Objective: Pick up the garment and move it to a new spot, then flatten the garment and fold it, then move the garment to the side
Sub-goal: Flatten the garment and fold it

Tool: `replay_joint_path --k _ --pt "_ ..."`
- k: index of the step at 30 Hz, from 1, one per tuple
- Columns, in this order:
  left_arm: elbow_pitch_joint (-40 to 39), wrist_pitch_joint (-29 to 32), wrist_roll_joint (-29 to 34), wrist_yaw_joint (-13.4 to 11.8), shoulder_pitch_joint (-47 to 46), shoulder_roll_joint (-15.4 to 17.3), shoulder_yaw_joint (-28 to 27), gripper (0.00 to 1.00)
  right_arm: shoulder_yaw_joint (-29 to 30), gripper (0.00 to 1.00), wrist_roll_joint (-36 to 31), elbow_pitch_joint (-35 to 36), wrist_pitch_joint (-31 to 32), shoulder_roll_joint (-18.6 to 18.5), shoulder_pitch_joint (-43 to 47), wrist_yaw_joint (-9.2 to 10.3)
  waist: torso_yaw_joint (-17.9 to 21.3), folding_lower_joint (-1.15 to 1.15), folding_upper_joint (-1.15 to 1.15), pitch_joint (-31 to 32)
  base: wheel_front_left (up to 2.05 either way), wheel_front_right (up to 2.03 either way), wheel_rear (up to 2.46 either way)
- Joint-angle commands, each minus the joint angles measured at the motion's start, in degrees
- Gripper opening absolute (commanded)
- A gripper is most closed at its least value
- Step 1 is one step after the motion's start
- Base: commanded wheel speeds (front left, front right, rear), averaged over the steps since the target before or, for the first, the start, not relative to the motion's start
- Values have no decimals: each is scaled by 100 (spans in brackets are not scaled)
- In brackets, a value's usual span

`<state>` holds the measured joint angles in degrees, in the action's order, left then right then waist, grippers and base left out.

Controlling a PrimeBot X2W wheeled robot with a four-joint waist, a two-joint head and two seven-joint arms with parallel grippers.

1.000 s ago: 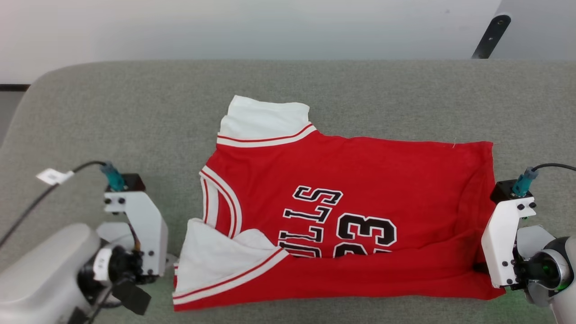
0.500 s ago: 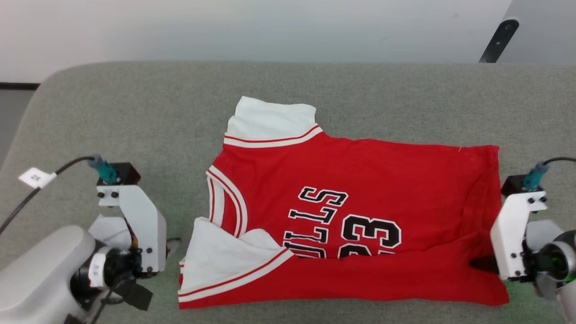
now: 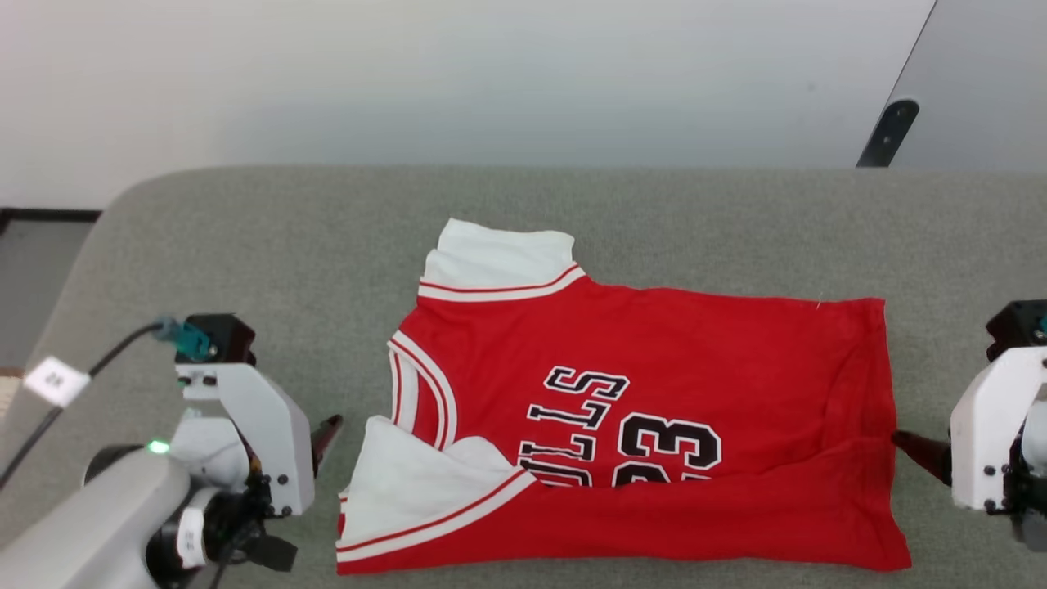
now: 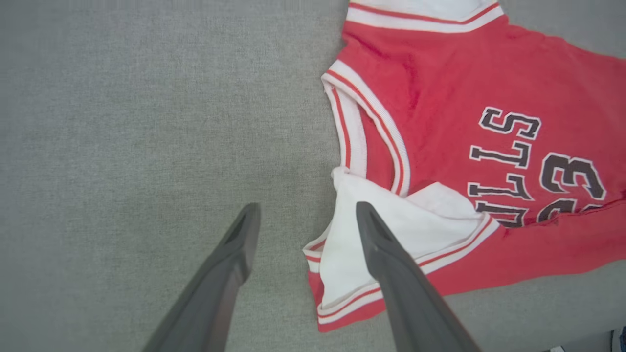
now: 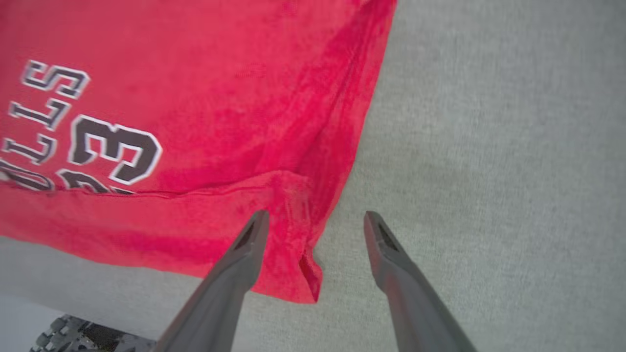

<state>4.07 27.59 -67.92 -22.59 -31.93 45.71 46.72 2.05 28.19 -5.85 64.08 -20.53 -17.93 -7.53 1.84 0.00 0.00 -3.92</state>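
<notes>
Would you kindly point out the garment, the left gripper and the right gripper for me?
garment (image 3: 654,343): head view, on its plain red body panel.
left gripper (image 4: 307,208): left wrist view, midway between the tips of its open jaws.
right gripper (image 5: 315,215): right wrist view, midway between the tips of its open jaws.

red garment (image 3: 654,343) with white sleeves (striped trim), black lettering, on grey surface (image 3: 286,245).

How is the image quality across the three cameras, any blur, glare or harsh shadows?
Head view: soft even light, no glare, red jersey lettering sharp. Left wrist view: lettering clear, left gripper slightly soft. Right wrist view: right gripper likewise soft, fabric creases faintly shaded.
</notes>
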Motion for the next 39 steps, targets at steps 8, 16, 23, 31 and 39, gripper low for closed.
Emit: replay_joint_path --k 8,16,23,31,39 --pt "-170 -1169 119 172 604 -177 -263 100 -258 100 -146 1146 -2920 -41 953 9 -25 0 0 365 0 0 0" --pt "-284 -2522 568 503 764 -351 -465 100 -749 100 -1021 977 -6060 -174 1641 10 75 0 0 374 0 0 0" --pt "5 -3377 875 779 466 -562 -661 100 -769 100 -1690 455 -7281 115 1761 10 349 0 0 135 0 0 0" --pt "528 -2337 726 1294 -662 -510 -560 100 -923 100 -1704 198 -7620 326 1354 10 811 0 0 -455 0 0 0" --pt "1496 -855 732 2067 -2155 -315 -317 100 -1098 100 -1745 -2 -7835 608 992 10 1343 0 0 -1182 0 0 0"
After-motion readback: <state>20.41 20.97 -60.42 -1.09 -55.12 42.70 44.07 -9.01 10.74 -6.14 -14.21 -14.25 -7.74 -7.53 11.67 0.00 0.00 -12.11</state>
